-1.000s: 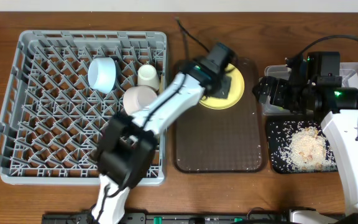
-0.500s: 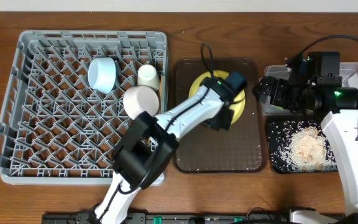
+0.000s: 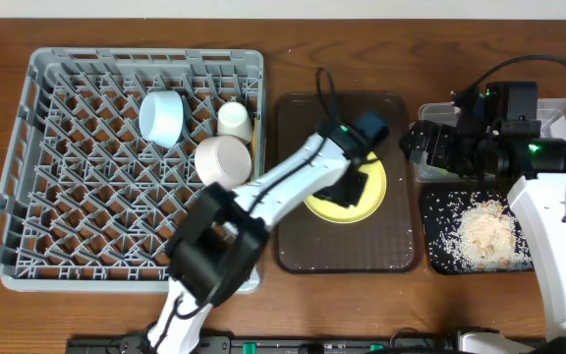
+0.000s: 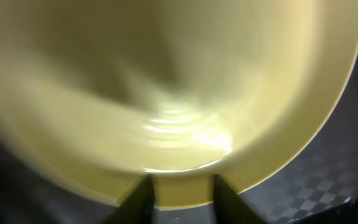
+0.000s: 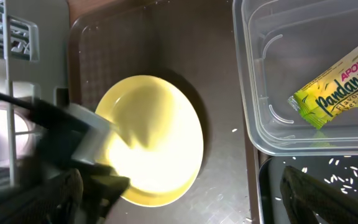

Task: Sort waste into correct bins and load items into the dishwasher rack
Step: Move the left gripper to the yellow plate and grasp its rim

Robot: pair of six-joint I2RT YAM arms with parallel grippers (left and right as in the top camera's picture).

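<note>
The round yellow plate [image 3: 347,197] lies near the middle of the brown serving tray [image 3: 347,251]. My left gripper [image 3: 355,179] is opening around the plate's rim [image 4: 179,93], which sits between the fingers [image 4: 180,198]. My right gripper [image 3: 430,147] is open and empty and hovers over the near corner of the clear tub [image 3: 563,118]. In the right wrist view its fingers [image 5: 185,190] spread wide. The yellow-green wrapper [image 5: 337,87] lies in the tub. White rice-like crumbs and a pale heap [image 3: 484,231] lie in the black tray [image 3: 440,251]. Chopsticks are out of view.
The grey dishwasher rack [image 3: 67,226] fills the left side. It holds the light blue bowl [image 3: 162,116], the white bowl [image 3: 219,157] and the small white cup [image 3: 234,118]. My left arm stretches from the front edge across the rack's right corner.
My left gripper has drawn the yellow plate from the far end of the brown tray toward its middle, and the plate now lies flatter. The right arm has not moved.
</note>
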